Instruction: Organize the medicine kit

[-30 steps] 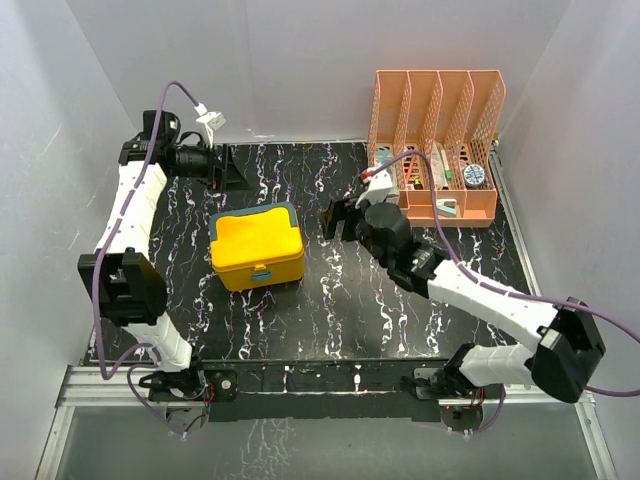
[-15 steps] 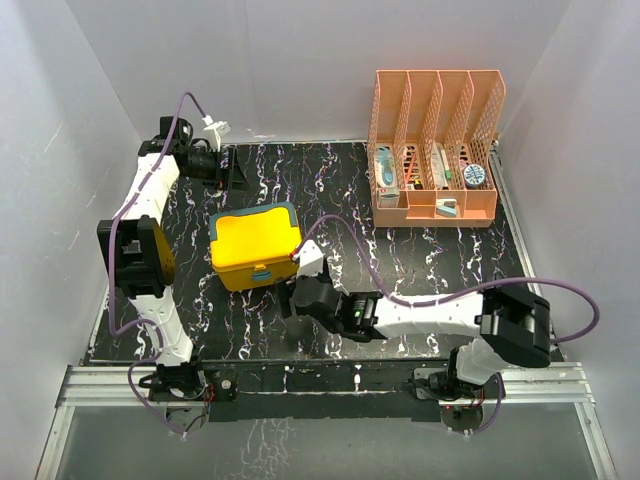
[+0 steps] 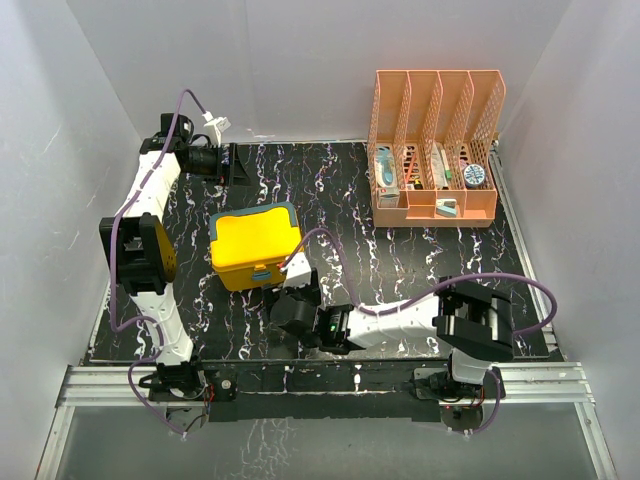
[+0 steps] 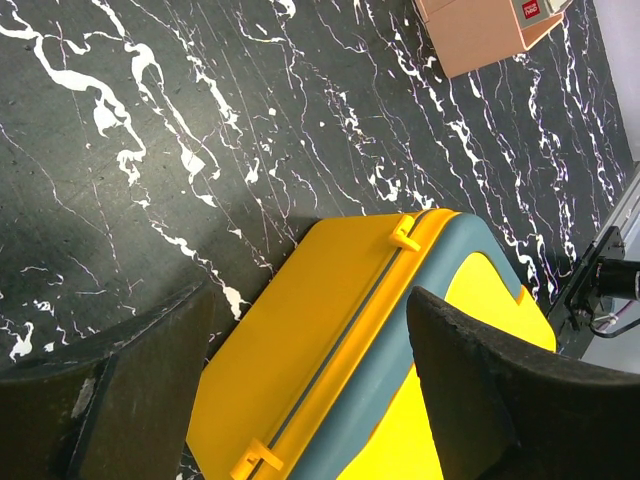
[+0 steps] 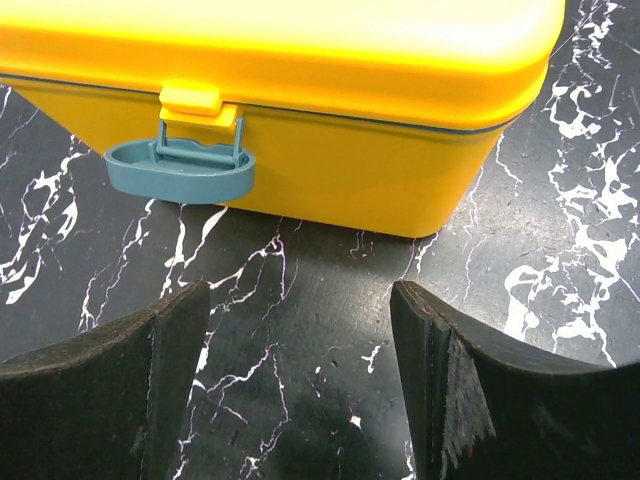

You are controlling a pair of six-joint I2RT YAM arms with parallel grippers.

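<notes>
The medicine kit (image 3: 257, 244) is a yellow box with a teal rim, lid shut, on the black marbled table. My right gripper (image 3: 283, 297) is low at the kit's near side, open and empty. The right wrist view shows the kit's front wall (image 5: 330, 160) and its teal latch (image 5: 180, 171) hanging to the left, with my right gripper (image 5: 300, 295) a short way in front of it. My left gripper (image 3: 238, 165) is open and empty above the table behind the kit. The left wrist view shows the kit's hinged back (image 4: 330, 340) between the fingers of my left gripper (image 4: 310, 295).
An orange mesh file rack (image 3: 435, 150) stands at the back right with several small medicine items in its slots; its corner shows in the left wrist view (image 4: 480, 30). White walls enclose the table on three sides. The metal rail (image 3: 320, 385) runs along the near edge.
My right arm has swung from near the file rack down to the kit's near side and folded low. The left gripper has shifted slightly at the back. The kit has not moved.
</notes>
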